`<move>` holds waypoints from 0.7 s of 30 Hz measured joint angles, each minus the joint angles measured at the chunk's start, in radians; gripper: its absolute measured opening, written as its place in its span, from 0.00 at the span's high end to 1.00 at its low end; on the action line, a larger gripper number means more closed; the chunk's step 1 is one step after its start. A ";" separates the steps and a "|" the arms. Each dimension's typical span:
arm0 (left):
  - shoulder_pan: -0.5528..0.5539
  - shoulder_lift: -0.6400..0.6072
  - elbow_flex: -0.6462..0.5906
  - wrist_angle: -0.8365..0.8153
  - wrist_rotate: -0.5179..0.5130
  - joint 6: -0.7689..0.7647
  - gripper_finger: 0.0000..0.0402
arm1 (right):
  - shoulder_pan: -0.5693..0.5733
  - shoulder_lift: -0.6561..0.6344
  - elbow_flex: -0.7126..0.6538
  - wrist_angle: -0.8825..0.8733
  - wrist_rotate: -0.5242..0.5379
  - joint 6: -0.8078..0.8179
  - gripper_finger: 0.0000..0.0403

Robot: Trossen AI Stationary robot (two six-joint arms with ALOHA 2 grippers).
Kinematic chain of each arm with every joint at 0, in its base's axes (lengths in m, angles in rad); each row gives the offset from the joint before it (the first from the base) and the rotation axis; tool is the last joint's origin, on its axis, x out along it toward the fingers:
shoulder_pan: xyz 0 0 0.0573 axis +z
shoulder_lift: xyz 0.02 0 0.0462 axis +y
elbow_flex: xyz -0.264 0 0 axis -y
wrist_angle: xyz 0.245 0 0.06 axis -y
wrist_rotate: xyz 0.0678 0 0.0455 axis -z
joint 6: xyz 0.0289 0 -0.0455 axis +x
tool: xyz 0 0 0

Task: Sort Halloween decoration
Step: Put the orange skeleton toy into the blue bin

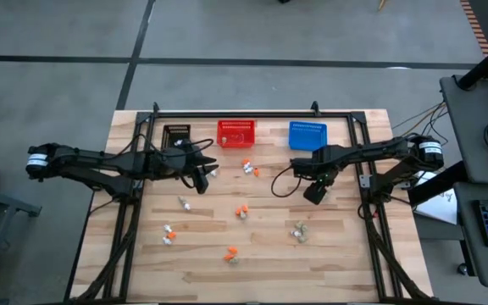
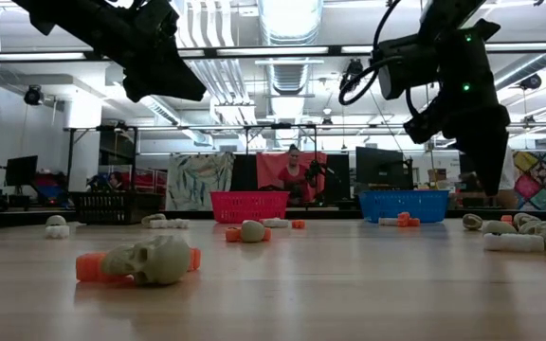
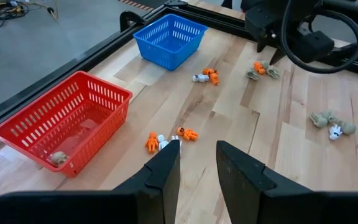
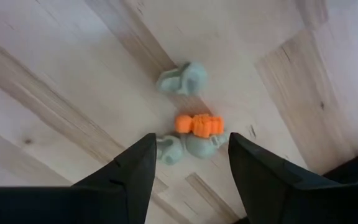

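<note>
My left gripper (image 1: 200,175) hangs above the table (image 1: 346,254) on its left side, just in front of the leftmost of three baskets lined along the far edge. The middle basket (image 1: 235,133) sits right of that first basket (image 1: 177,134), and the third basket (image 1: 307,135) lies further right. My right gripper (image 1: 313,193) hovers in front of that third basket, directly over a small cluster of trinkets (image 4: 190,134). Other trinkets lie scattered between my arms and toward the near edge, one pair (image 1: 232,253) nearest it.
</note>
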 joint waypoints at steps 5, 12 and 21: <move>0.000 0.000 0.000 0.000 0.000 0.000 0.78 | 0.000 0.000 -0.027 0.003 0.000 0.003 0.49; 0.000 0.000 0.000 0.000 0.000 0.000 0.78 | 0.000 0.000 -0.072 0.019 0.002 0.006 0.49; 0.000 0.000 0.000 0.000 0.000 0.000 0.78 | 0.000 0.000 -0.077 0.051 0.010 0.007 0.49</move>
